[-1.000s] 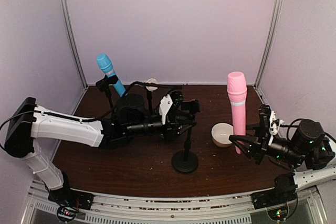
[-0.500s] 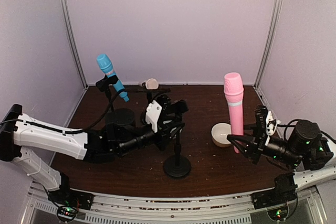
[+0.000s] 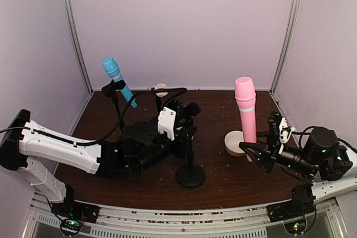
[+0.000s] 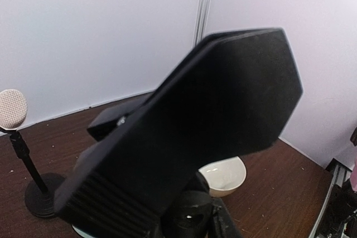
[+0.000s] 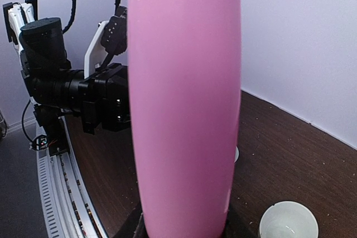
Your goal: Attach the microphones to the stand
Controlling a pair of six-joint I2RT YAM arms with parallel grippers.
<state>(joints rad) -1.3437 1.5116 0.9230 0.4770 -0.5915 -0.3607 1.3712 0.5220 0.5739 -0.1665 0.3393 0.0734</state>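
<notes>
The pink plastic microphone (image 3: 246, 110), a slim tapered stick with a thicker rounded head, stands upright and head-up over the right side of the dark brown wooden bench (image 3: 223, 104), just beside a small white bowl (image 3: 234, 142). The right gripper (image 3: 251, 150) has its fingers closed on the narrow lower end of the handle, so nearly all of the body rises free above the grip.

The left gripper (image 3: 188, 128) sits at the top of the black round-based stand (image 3: 190, 176) near the bench's middle. Its fingers look narrowly closed on the stand's upper part. In the left wrist view a broad black wedge with a ribbed end (image 4: 184, 132), probably the stand's clip, fills the frame.

At the back, a sky-blue plastic microphone (image 3: 117, 80) sits tilted in the holder of a second black stand (image 3: 114, 91). The head of a cream microphone (image 3: 161, 88) shows to its right.

By its looks the pink microphone is light, stiff and hollow, with a smooth glossy skin that could slide or pivot between the fingers. Held so low, its long body gives leverage, so it may tip when pressed into a clip. That grip does leave the mid-handle bare, which is where the clip should take it. The slender stand probably needs steadying against the push.
</notes>
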